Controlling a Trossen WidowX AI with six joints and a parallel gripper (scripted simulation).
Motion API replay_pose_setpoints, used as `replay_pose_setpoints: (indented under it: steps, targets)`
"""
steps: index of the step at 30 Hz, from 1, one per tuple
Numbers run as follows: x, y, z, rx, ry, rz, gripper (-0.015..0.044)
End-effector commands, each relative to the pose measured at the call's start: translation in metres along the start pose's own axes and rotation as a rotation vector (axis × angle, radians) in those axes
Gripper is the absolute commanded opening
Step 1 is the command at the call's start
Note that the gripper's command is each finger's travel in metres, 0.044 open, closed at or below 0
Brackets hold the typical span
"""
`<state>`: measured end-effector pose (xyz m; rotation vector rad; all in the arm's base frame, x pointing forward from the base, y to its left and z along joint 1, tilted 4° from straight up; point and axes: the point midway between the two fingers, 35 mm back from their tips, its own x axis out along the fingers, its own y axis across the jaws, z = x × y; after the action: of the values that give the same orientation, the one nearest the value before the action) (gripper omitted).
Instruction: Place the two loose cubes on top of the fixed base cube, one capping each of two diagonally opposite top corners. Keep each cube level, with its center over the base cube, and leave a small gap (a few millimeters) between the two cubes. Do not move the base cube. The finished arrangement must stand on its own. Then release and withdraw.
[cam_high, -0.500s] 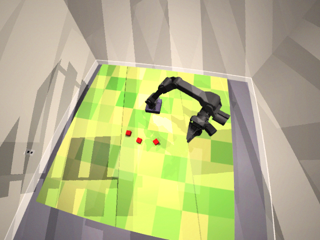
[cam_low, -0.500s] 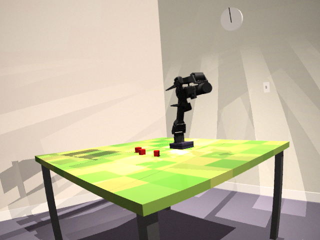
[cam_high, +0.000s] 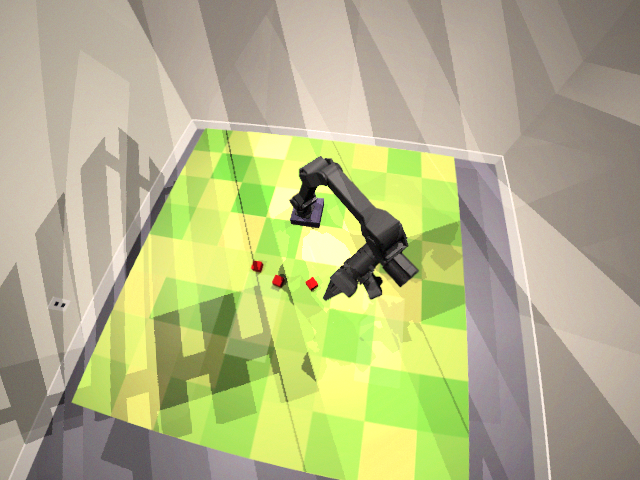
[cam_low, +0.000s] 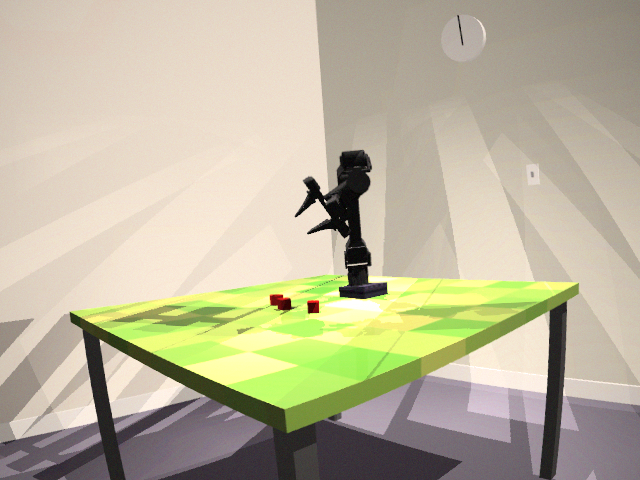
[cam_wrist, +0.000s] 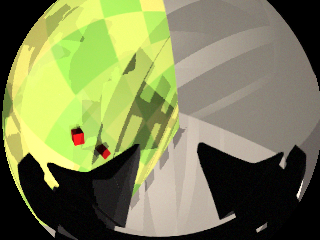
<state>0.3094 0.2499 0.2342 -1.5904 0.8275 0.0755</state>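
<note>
Three red cubes of like look stand apart on the table: a left cube (cam_high: 256, 266) (cam_low: 276, 299), a middle cube (cam_high: 278, 280) (cam_low: 284, 303) and a right cube (cam_high: 311, 283) (cam_low: 313, 306). I cannot tell which is the fixed base. No cube sits on another. The wrist view shows two of them, one red cube (cam_wrist: 77, 136) and a darker red cube (cam_wrist: 103, 151) by the left finger; the third is hidden there. My gripper (cam_low: 301, 224) (cam_wrist: 169, 148) is open and empty, tilted, high above the table. Its fingers stand well apart.
The arm's dark base (cam_high: 306, 221) (cam_low: 362, 290) stands on the green and yellow checkered table (cam_high: 351, 444) (cam_low: 330, 400), behind the cubes. The arm reaches out over the table's right side in the top view. Dark shadows cross the table.
</note>
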Motion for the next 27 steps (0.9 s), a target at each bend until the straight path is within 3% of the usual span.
replay_pose_setpoints:
  steps: [1,14,27]
  targets:
    - [0.028,0.006,-0.02,-0.064,0.031,0.133,0.0265]
    - [0.106,0.039,-0.092,-0.225,-0.003,0.58,0.0265]
    - [0.144,0.074,-0.161,-0.279,-0.259,0.886,0.0265]
